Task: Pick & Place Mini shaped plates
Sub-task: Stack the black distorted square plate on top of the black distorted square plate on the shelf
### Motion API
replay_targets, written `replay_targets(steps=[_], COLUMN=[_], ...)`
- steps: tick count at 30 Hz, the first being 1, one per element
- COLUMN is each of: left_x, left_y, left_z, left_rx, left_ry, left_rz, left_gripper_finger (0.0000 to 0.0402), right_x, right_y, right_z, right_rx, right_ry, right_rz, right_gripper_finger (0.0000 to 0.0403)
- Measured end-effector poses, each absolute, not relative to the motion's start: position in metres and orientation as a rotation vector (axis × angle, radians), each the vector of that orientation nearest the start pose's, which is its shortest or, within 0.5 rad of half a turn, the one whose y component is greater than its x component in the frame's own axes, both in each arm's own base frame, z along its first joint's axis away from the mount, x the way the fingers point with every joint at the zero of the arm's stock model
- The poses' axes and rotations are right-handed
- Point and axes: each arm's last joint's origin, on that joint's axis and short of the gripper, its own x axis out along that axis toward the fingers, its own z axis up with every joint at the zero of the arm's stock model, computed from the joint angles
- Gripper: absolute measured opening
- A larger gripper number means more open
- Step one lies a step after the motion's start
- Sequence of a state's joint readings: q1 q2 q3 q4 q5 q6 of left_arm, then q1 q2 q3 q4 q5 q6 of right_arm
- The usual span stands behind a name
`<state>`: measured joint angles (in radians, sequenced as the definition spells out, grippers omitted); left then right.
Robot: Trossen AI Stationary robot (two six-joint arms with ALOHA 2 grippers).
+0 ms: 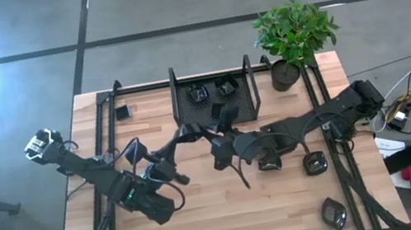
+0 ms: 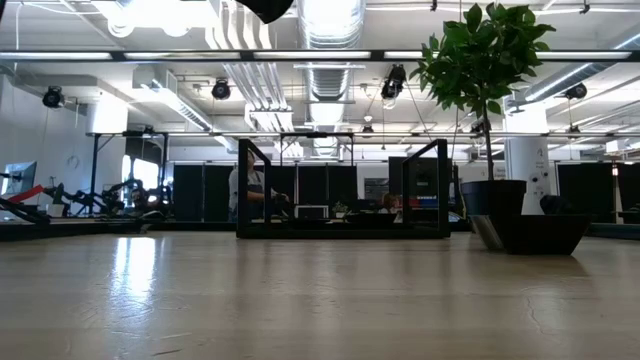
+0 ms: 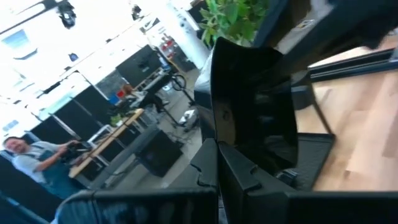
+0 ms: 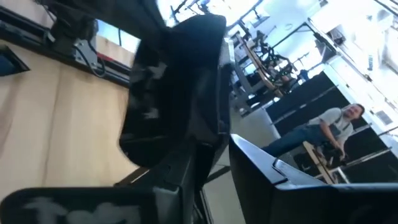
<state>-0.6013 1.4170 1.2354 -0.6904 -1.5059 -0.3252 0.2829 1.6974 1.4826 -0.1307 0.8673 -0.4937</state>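
High view: both hands meet mid-desk (image 1: 206, 215) before the mesh tray (image 1: 216, 103). Left hand (image 1: 188, 132) clenches a mini plate (image 3: 252, 99). The right hand (image 1: 218, 142), still closing, does not grip it yet.

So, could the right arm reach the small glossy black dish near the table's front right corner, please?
Probably yes: that small glossy black dish lies alone, nothing over or against it; the right hand, now mid-table by the left hand, would need swinging back.
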Motion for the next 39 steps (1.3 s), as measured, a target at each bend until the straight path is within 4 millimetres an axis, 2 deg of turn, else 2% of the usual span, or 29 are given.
replay_targets(steps=[4, 8, 10, 22, 31, 39], left_x=[0.245, 0.245, 0.245, 0.246, 0.246, 0.241], left_y=[-0.134, -0.134, -0.135, -0.135, -0.135, -0.147], left_z=[0.326, 0.325, 0.325, 0.325, 0.325, 0.323], left_rx=[0.463, 0.459, 0.457, 0.443, 0.422, 0.406], left_ry=[0.307, 0.313, 0.315, 0.324, 0.315, 0.343], left_rz=[0.861, 0.850, 0.846, 0.824, 0.823, 0.719], left_gripper_finger=[0.0000, 0.0000, 0.0000, 0.0004, 0.0073, 0.0083], right_x=[0.378, 0.378, 0.378, 0.378, 0.373, 0.362], right_y=[0.086, 0.086, 0.086, 0.086, 0.085, 0.080], right_z=[0.343, 0.343, 0.343, 0.343, 0.346, 0.350], right_rx=[-0.631, -0.622, -0.623, -0.662, -0.638, -0.649], right_ry=[0.424, 0.421, 0.420, 0.434, 0.438, 0.486], right_rz=[-0.506, -0.509, -0.510, -0.503, -0.499, -0.575], right_gripper_finger=[0.0070, 0.0024, 0.0013, 0.0008, 0.0008, 0.0008])
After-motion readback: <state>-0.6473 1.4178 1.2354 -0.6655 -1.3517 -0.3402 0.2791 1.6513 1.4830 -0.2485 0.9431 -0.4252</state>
